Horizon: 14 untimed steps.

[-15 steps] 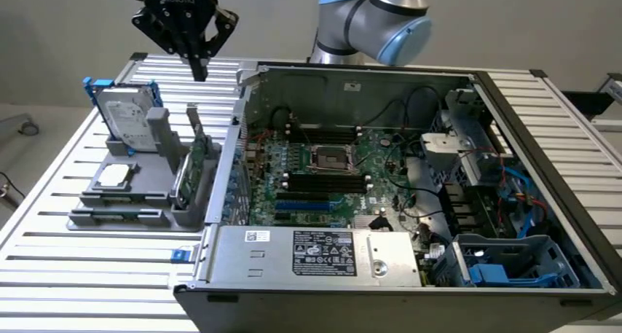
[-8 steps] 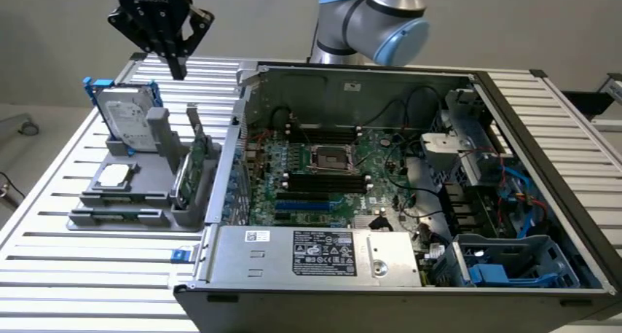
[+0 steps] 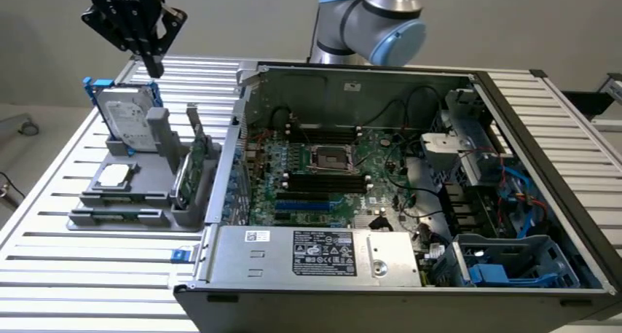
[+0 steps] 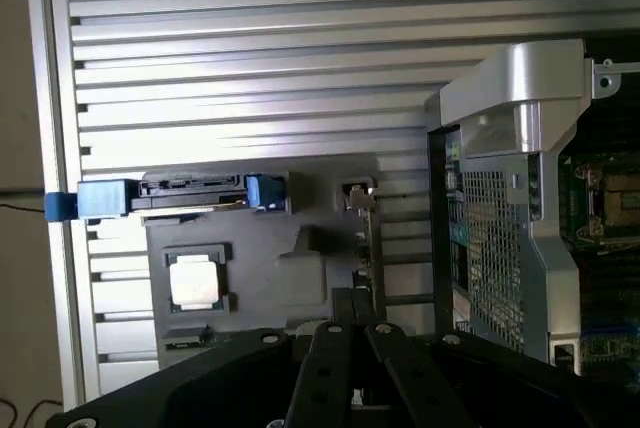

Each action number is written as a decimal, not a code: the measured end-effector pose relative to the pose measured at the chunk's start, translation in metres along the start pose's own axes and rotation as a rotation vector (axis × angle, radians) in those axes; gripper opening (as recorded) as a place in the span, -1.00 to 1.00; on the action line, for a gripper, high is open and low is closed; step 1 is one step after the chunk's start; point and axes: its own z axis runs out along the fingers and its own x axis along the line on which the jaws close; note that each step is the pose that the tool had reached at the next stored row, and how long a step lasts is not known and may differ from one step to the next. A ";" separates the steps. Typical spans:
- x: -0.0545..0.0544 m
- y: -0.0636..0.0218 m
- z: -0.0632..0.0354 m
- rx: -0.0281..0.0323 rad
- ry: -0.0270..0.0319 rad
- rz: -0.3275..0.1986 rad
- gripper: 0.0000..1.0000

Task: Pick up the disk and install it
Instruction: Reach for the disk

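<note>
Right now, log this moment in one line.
tool: shut, empty, clear of disk | disk: upright in grey holder, not installed

Exterior view looks obliquely down; wrist view straight down; both show the disk (image 3: 131, 118) (image 4: 190, 188).

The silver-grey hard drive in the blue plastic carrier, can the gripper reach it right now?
Probably yes: the black gripper hangs close above the upright silver-grey hard drive with nothing between them, though its shut jaws would need opening.
</note>
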 end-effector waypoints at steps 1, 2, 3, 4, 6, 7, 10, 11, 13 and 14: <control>0.005 0.0007 0.0003 -0.0002 0.0000 0.000 -0.79; 0.009 0.0015 0.0006 -0.0006 0.0000 0.000 -0.79; 0.013 0.0023 0.0009 -0.0009 0.0000 0.000 -0.79; 0.018 0.0032 0.0012 -0.0012 0.0000 0.000 -0.79; 0.027 0.0047 0.0017 -0.0018 0.0001 0.000 -0.79; 0.031 0.0056 0.0020 -0.0021 0.0001 0.000 -0.79; 0.042 0.0084 0.0027 -0.0033 0.0002 0.000 -0.79; 0.045 0.0096 0.0028 -0.0038 0.0003 0.000 -0.79; 0.049 0.0129 0.0033 -0.0052 0.0004 0.000 -0.79; 0.050 0.0144 0.0035 -0.0061 0.0006 0.000 -0.79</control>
